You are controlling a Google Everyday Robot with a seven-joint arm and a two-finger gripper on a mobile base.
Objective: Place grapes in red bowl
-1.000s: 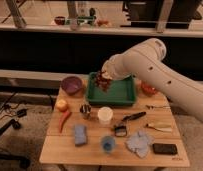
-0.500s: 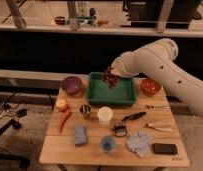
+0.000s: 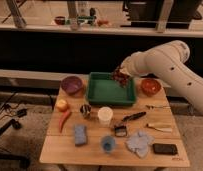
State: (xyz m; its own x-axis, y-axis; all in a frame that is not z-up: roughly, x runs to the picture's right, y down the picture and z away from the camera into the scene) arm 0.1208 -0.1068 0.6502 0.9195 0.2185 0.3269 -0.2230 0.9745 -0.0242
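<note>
The tool (image 3: 123, 73) is clamped on the grapes (image 3: 119, 77), held above the green tray (image 3: 105, 91) at the corner nearest the red bowl (image 3: 150, 87). The bowl sits just past that tray edge, on the tabletop (image 3: 95, 150).

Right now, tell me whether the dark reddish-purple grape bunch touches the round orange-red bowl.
Apart. Camera view: the gripper holds the grape bunch over the green tray's right end, a gap from the orange-red bowl.
</note>
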